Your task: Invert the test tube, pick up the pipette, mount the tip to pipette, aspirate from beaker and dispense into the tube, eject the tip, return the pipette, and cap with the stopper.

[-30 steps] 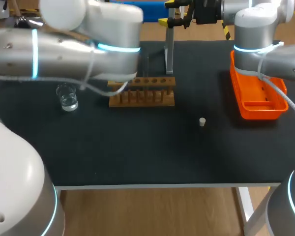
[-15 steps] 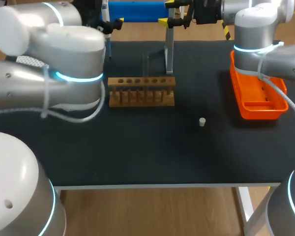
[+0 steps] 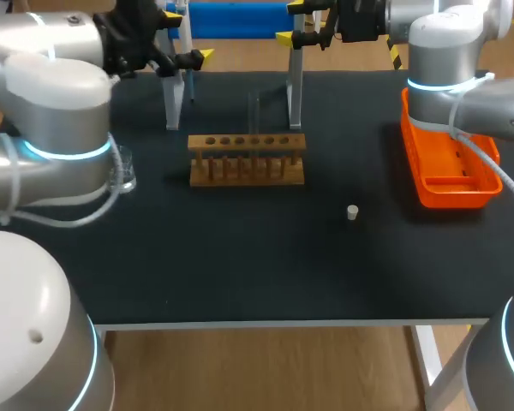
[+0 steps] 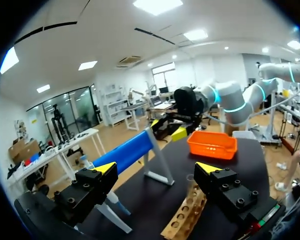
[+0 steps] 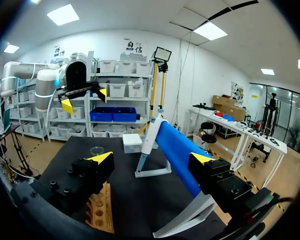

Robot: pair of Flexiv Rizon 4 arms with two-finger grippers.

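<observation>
Head view had the test tube (image 3: pixel 257 110) standing in the wooden rack (image 3: pixel 247 168), mid-tabletop (image 3: pixel 240 265). My left gripper (image 4: pixel 156 169) and right gripper (image 5: pixel 151 159) both hung wide open, holding nothing. I reckoned the pipette (image 5: pixel 147 139) pickup was next, which meant lining the left gripper up on it, just ahead.

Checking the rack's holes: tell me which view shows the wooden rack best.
The head view: the wooden rack shows whole, top holes in a row. The left wrist view catches only part, seen lengthwise; the right wrist view only a cut-off end.
</observation>
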